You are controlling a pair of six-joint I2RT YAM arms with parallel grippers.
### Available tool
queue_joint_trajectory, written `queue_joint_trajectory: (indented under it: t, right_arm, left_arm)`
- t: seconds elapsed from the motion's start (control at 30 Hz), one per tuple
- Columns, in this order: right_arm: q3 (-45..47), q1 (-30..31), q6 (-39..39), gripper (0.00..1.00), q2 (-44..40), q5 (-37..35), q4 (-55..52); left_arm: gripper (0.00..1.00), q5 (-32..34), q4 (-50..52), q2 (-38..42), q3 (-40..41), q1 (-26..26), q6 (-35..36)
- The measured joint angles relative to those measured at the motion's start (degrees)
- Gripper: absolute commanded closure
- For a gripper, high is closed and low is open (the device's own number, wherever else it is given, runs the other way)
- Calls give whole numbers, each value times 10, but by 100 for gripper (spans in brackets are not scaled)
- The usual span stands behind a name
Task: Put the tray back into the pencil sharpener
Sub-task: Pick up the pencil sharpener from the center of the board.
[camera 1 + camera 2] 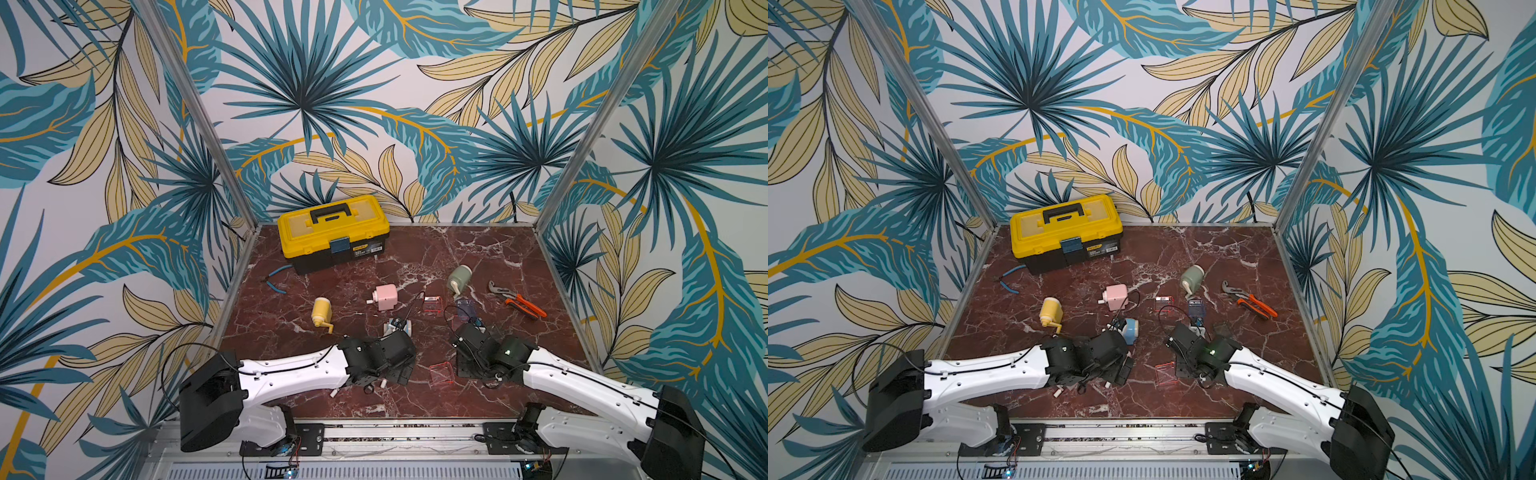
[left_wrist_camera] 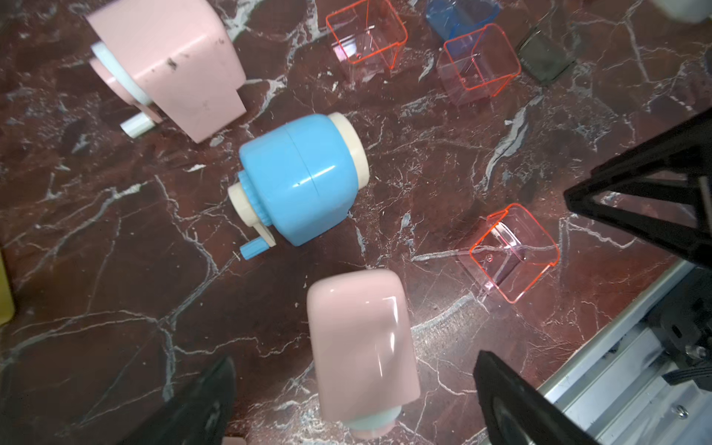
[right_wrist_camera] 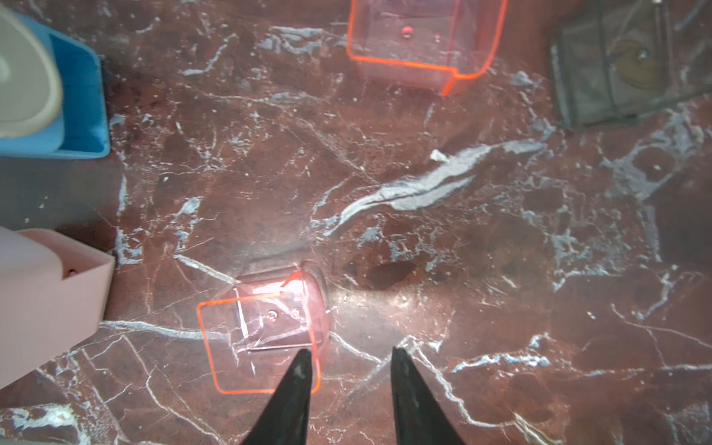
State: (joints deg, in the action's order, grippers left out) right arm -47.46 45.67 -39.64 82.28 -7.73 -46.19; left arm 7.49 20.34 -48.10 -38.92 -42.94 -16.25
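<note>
A rounded pink pencil sharpener [image 2: 358,339] lies on its side on the red marble floor. My left gripper [image 2: 354,356] is open, well above the floor. In both top views the left wrist hides this sharpener. A clear pink tray [image 3: 262,339] with an orange rim stands just to its right, mouth up, also seen in a top view [image 1: 442,372]. My right gripper [image 3: 350,352] is over the tray's right wall, one fingertip [image 3: 304,358] inside the rim, the other outside. Its jaws stand narrowly apart, with the tray's wall between them.
A blue sharpener [image 2: 300,177] and a boxy pink one [image 2: 169,61] lie just beyond. Two more pink trays [image 2: 366,34], a blue tray [image 1: 1196,309] and a dark tray [image 3: 632,57] are nearby. Yellow [image 1: 322,313] and green [image 1: 459,278] sharpeners, orange pliers [image 1: 519,301] and a toolbox [image 1: 332,232] lie farther back.
</note>
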Motion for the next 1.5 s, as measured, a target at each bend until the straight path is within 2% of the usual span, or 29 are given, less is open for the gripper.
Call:
queue_joint_trajectory:
  t: [0.17, 0.3, 0.5, 0.67, 0.87, 1.0, 1.3, 1.5]
  right_arm:
    - [-14, 21, 29, 96, 46, 3, -1]
    - [-14, 22, 38, 91, 54, 2, 1]
    - [-10, 22, 37, 73, 50, 3, 12]
    - [9, 22, 14, 64, -11, -5, 15]
    - [43, 22, -42, 63, -132, -33, 14]
    - [67, 22, -74, 63, -171, -45, 9]
    - [85, 22, -111, 62, -203, -58, -3]
    - [93, 22, -122, 62, -206, -58, -3]
  left_arm:
    - [23, -11, 0, -3, 4, -14, -27]
    - [23, 0, 0, -28, 4, -63, -43]
    - [19, 44, 17, -98, -8, -148, -68]
    - [13, 72, 26, -129, -21, -190, -104]
    - [5, 84, 59, -167, -42, -212, -151]
    - [0, 84, 86, -213, -67, -217, -169]
    - [0, 81, 121, -313, -106, -218, -202]
    - [11, 72, 126, -362, -123, -218, -206]
